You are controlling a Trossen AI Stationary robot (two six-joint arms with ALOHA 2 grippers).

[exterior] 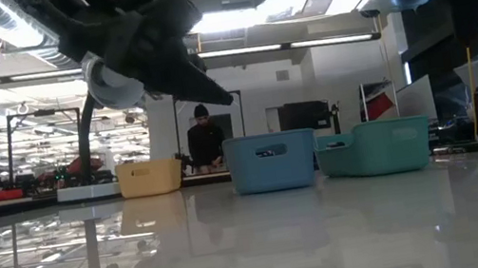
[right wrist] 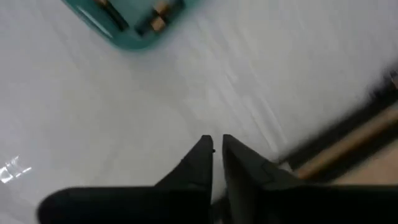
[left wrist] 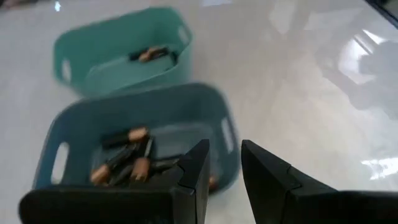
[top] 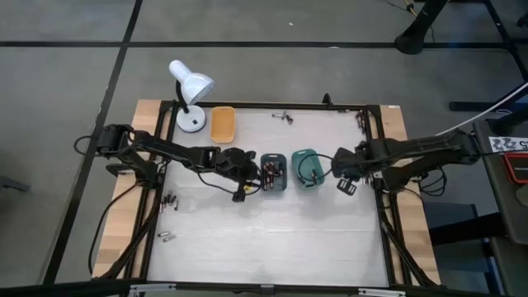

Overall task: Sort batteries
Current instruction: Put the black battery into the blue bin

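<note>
Left wrist view: at the bottom edge the left gripper [left wrist: 225, 163] has its jaws parted with nothing between them, hanging over the near rim of the dark teal tray [left wrist: 74, 134] at lower left. That looks like a drop point, since several batteries [left wrist: 124, 163] lie heaped inside. Beyond it, at upper left, the green tray [left wrist: 93, 53] holds a couple more.

In the right wrist view the right gripper [right wrist: 217, 149] sits at bottom centre with its jaws nearly together and empty, over bare table.

In the high view, loose batteries [top: 168, 200] lie at the table's left edge, near the left arm's reach, with others [top: 283, 116] at the top centre. The orange tray [top: 223, 124] and a white lamp [top: 190, 91] stand at upper left; nothing blocks the way to either loose group.
</note>
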